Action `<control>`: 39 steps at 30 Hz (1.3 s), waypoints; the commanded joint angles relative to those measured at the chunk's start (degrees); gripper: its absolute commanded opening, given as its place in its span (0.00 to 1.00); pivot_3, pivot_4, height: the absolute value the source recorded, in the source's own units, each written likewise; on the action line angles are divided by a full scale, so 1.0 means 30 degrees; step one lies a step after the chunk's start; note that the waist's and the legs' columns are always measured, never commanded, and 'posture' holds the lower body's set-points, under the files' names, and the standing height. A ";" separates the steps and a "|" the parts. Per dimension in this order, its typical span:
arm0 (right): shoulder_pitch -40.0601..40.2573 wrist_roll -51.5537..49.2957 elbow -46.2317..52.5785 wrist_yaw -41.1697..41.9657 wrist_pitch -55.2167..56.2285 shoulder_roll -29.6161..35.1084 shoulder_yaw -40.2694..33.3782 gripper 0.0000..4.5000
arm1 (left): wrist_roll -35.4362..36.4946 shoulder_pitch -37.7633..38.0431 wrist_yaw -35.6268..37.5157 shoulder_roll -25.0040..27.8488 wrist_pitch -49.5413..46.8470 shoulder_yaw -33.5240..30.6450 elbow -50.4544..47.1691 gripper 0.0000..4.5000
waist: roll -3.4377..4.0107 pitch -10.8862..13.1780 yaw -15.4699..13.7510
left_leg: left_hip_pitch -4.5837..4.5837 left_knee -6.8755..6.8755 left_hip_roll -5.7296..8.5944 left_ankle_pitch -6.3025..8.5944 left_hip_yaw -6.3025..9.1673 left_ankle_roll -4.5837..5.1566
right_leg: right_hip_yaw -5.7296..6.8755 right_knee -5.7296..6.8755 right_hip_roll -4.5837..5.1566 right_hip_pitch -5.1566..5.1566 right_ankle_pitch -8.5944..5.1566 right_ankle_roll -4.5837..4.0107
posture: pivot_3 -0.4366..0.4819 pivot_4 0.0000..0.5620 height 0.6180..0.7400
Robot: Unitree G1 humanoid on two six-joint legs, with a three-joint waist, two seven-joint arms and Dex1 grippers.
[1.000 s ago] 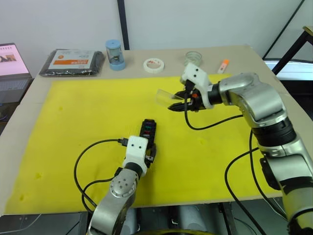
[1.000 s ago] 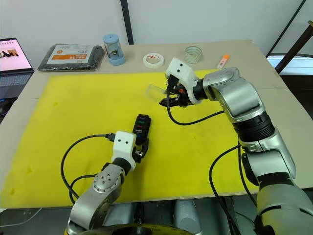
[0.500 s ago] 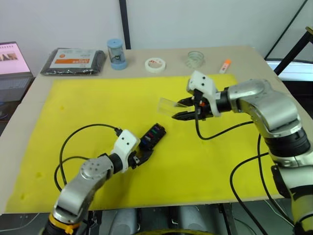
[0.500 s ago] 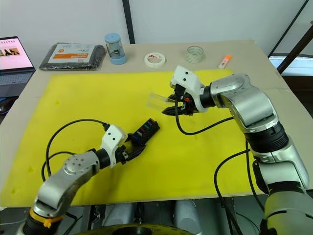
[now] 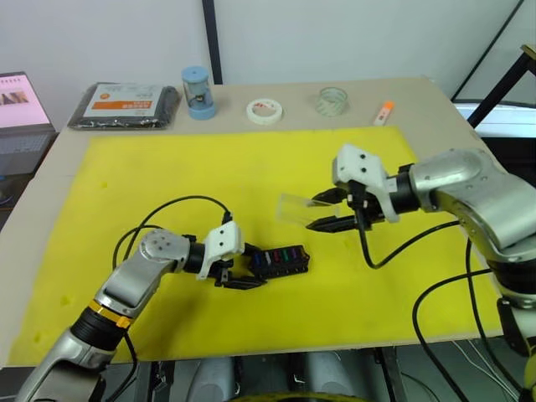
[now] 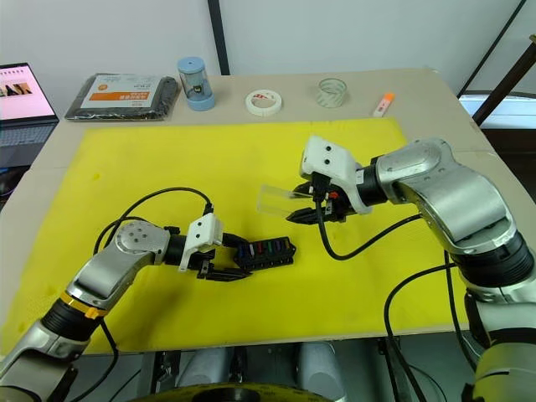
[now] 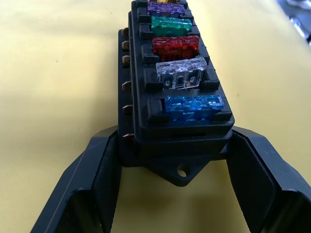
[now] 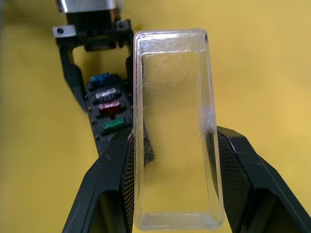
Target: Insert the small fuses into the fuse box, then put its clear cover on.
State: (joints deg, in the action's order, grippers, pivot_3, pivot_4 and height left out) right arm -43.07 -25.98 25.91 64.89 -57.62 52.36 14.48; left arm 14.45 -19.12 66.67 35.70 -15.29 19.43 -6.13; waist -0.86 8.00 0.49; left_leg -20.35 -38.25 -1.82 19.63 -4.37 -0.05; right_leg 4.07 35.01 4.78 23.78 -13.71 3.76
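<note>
— Where's the small black plastic fuse box (image 6: 266,252)?
— On the yellow foam mat (image 6: 167,176), well inside its front edge, bare mat all round. The left gripper (image 6: 219,263), forearm low, pinches its end; coloured translucent fuses (image 7: 177,65) sit in its slots.
— And the clear rectangular plastic cover (image 6: 280,199)?
— Above and right of the box, apart, clamped by the right gripper (image 6: 306,206), arm bent inward.

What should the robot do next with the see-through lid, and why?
Probably bring the right gripper down and left, to line the clear cover up over the fuse box. The cover is pinched in the air, up and right of the box. The fuses already sit in their slots, and the left gripper holds the box's end on the yellow mat.
</note>
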 commanded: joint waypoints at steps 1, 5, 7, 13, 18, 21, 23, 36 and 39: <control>0.0097 0.0115 0.1420 -0.0617 -0.0042 -0.0092 0.0487 0.42 | -0.0653 -0.0522 0.0171 -0.0248 0.1463 -0.0050 0.0874 0.62 | 0.0000 0.0000 0.0000 | 0.0002 -0.0001 0.0000 0.0000 -0.0001 0.0000 | -0.0001 0.0001 0.0000 0.0000 0.0000 0.0000 | 0.48 0.27 1.00; 0.0260 0.0243 0.2130 -0.1343 -0.0537 -0.0500 0.1531 0.42 | -0.1130 -0.0778 -0.0006 -0.0682 0.2173 -0.0118 0.1861 0.62 | -0.0001 -0.0001 -0.0008 | 0.0003 -0.0007 0.0000 0.0000 0.0000 0.0000 | -0.0001 0.0004 0.0001 0.0000 0.0000 0.0000 | 0.48 0.27 1.00; 0.0248 0.0290 0.2267 -0.1655 -0.0756 -0.0732 0.1972 0.42 | -0.1212 -0.0899 -0.0061 -0.0863 0.2361 -0.0221 0.2157 0.62 | 0.0000 -0.0001 -0.0062 | 0.0003 -0.0011 0.0001 0.0000 0.0004 0.0000 | -0.0001 0.0005 0.0003 -0.0004 0.0000 0.0001 | 0.48 0.27 1.00; 0.0100 0.0563 0.2060 -0.2102 -0.0639 -0.1160 0.2861 0.42 | -0.1347 -0.0835 -0.0137 -0.0961 0.2713 -0.0306 0.2414 0.91 | -0.0003 -0.0003 -0.0069 | 0.0003 -0.0017 0.0001 0.0000 0.0009 0.0000 | -0.0001 0.0007 0.0002 -0.0008 0.0001 0.0001 | 0.48 0.27 1.00; -0.0002 0.0695 0.1776 -0.2262 -0.0608 -0.1415 0.3083 0.42 | -0.1597 -0.0572 -0.0627 -0.1035 0.3088 -0.0328 0.2303 0.99 | -0.0003 -0.0003 -0.0032 | 0.0004 -0.0017 0.0000 0.0000 0.0009 0.0000 | -0.0001 0.0011 0.0000 -0.0009 0.0001 0.0001 | 0.48 0.27 1.00; 0.0004 0.0736 0.1726 -0.2269 -0.0644 -0.1459 0.3094 0.42 | -0.1577 -0.0262 -0.1215 -0.1325 0.2978 -0.0468 0.2193 0.99 | -0.0003 -0.0003 -0.0049 | 0.0005 -0.0017 0.0001 0.0000 0.0008 0.0000 | 0.0000 0.0011 0.0000 -0.0011 0.0001 0.0001 | 0.48 0.27 1.00; 0.0015 0.0747 0.1714 -0.2292 -0.0683 -0.1488 0.3118 0.42 | -0.1523 0.0091 -0.1413 -0.1440 0.2840 -0.0480 0.1906 0.99 | -0.0003 -0.0003 -0.0076 | 0.0005 -0.0017 0.0001 0.0000 0.0009 0.0000 | 0.0000 0.0012 0.0001 -0.0014 0.0001 0.0002 | 0.48 0.27 1.00; -0.0376 0.1260 0.1501 -0.2339 -0.0671 -0.1770 0.4150 0.42 | -0.0864 0.0932 -0.0529 -0.1519 0.2494 -0.0293 0.0686 0.61 | -0.0003 -0.0003 -0.0052 | 0.0003 -0.0015 0.0001 0.0000 0.0013 0.0001 | 0.0001 0.0011 0.0001 -0.0017 0.0001 0.0002 | 0.48 0.27 1.00; -0.0565 0.1573 0.1425 -0.2227 -0.0436 -0.1830 0.4626 0.42 | -0.0958 0.0691 -0.0442 -0.1493 0.2603 -0.0365 0.0949 0.61 | -0.0003 -0.0003 -0.0025 | 0.0005 -0.0015 0.0000 0.0000 0.0015 0.0001 | 0.0001 0.0011 -0.0003 -0.0016 0.0001 0.0002 | 0.48 0.27 1.00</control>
State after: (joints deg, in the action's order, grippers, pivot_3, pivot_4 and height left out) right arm -43.85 -21.71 29.60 57.80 -59.73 47.13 28.30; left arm 11.77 -16.65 64.44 31.15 -7.98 17.78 -3.09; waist -0.87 7.99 0.42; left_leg -20.34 -38.29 -1.82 19.63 -4.33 -0.05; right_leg 4.08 35.05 4.77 23.74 -13.71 3.77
